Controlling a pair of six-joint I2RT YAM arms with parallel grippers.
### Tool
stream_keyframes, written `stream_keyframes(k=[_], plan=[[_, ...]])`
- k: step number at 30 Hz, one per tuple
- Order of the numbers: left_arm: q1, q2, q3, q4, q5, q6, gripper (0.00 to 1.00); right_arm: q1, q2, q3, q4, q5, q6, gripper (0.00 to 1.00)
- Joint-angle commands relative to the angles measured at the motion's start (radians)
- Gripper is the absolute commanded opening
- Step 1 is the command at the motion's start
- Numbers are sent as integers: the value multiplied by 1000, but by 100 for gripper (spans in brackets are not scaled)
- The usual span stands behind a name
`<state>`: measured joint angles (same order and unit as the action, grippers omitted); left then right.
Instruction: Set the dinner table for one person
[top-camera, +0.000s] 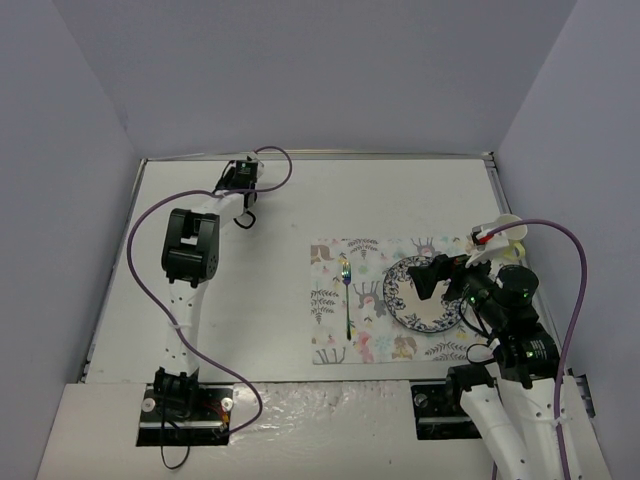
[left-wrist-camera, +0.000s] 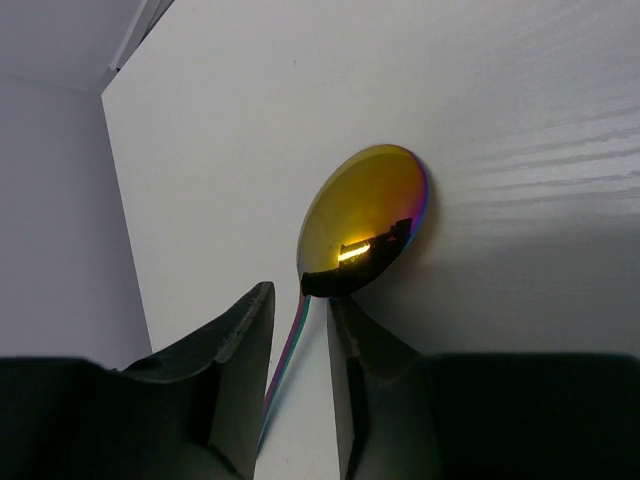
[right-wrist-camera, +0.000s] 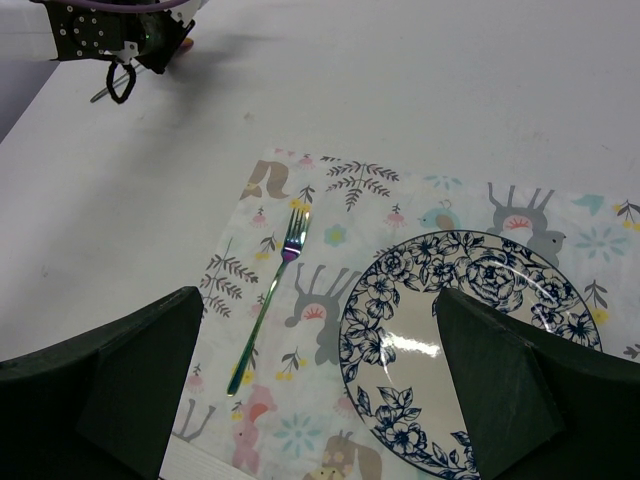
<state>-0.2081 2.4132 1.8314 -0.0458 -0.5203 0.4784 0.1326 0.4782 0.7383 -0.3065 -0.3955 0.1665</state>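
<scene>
The white dinner table (top-camera: 300, 200) carries a pastel animal-print mat (top-camera: 375, 340). On the mat lie an iridescent fork (top-camera: 345, 295) and a blue floral plate (top-camera: 415, 310). Both also show in the right wrist view: the fork (right-wrist-camera: 275, 300) and the plate (right-wrist-camera: 470, 350). My left gripper (top-camera: 240, 185) is at the table's far left. Its jaws (left-wrist-camera: 300, 295) stand a little apart around the handle of an iridescent spoon (left-wrist-camera: 365, 215), which lies on the table. My right gripper (top-camera: 432, 275) hovers over the plate's left edge, wide open and empty (right-wrist-camera: 317, 292).
A white cup-like object (top-camera: 505, 232) stands at the mat's far right corner, partly hidden by the right arm. Purple cables loop beside both arms. Grey walls enclose the table on three sides. My left gripper shows far off in the right wrist view (right-wrist-camera: 120, 40).
</scene>
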Motion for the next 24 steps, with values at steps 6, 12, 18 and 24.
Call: stream_keyframes(k=[6,12,18,24], plan=[[0,-35,36,-15,14,6,2,7,11,-2,65,13,2,100],[1,-102,-10,-4,20,-17,0,7,11,-1,64,18,4,100],[1,-253,-47,-83,119,-200,0,7,21,8,67,15,9,100],[0,-457,-122,-148,318,-534,0,7,78,22,84,-21,26,100]])
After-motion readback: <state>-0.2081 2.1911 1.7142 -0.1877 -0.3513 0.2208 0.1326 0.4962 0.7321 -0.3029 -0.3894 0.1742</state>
